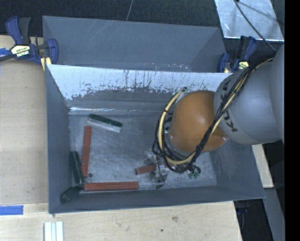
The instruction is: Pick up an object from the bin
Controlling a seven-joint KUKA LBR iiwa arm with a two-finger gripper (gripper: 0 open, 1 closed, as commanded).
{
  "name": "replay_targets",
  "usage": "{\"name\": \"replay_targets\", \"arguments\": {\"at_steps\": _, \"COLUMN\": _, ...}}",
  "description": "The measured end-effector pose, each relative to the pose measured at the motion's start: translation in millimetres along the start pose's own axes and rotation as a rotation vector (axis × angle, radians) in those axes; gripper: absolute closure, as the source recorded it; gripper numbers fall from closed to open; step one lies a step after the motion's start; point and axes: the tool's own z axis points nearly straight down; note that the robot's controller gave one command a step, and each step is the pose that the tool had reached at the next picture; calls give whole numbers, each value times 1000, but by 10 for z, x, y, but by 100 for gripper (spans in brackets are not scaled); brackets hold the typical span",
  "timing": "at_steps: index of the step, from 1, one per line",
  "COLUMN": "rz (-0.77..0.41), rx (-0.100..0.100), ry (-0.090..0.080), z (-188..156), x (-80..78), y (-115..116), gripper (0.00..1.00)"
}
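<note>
The gripper (pixel 160 172) is low in the bin (pixel 139 49), at the front right of its floor, with a short reddish-brown piece (pixel 144 170) lying just to its left, its near end against or under the tool. Whether the gripper is open or closed, or has that piece in it, cannot be told: cables and the wrist hide the tip. Judged from this, the step in hand is securing the short piece. To do that well, the grasp should straddle the piece across its narrow width near its middle, not at the end, and close fully before any lift. The rise should then go straight up, since the bin's front wall is near and a long reddish-brown stick (pixel 111 186) lies along that wall just to the left, close enough to be nudged by a sideways drag. The other things lie well apart and should not interfere: an upright reddish-brown stick (pixel 86 152) and a dark green stick (pixel 75 167) at the left, and a green-and-white piece (pixel 104 122) toward the back. As to pose, the arm reaches in from the right over the rim and bends steeply down, its orange cover (pixel 192 122) bulging above the right half of the floor. Looped cables (pixel 165 129) hang round the wrist toward the tip, which points down and a little leftward.
</note>
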Motion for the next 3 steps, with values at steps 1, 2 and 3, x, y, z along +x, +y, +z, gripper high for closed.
{"name": "replay_targets", "arguments": {"at_steps": 1, "rz": 0, "rx": 0, "ry": 2, "z": -31, "x": 9, "y": 2, "gripper": 100}}
{"name": "replay_targets", "arguments": {"at_steps": 2, "rz": 1, "rx": -1, "ry": 6, "z": -162, "x": 16, "y": 3, "gripper": 100}}
{"name": "replay_targets", "arguments": {"at_steps": 3, "rz": 1, "rx": -1, "ry": 5, "z": -298, "x": 11, "y": 1, "gripper": 100}}
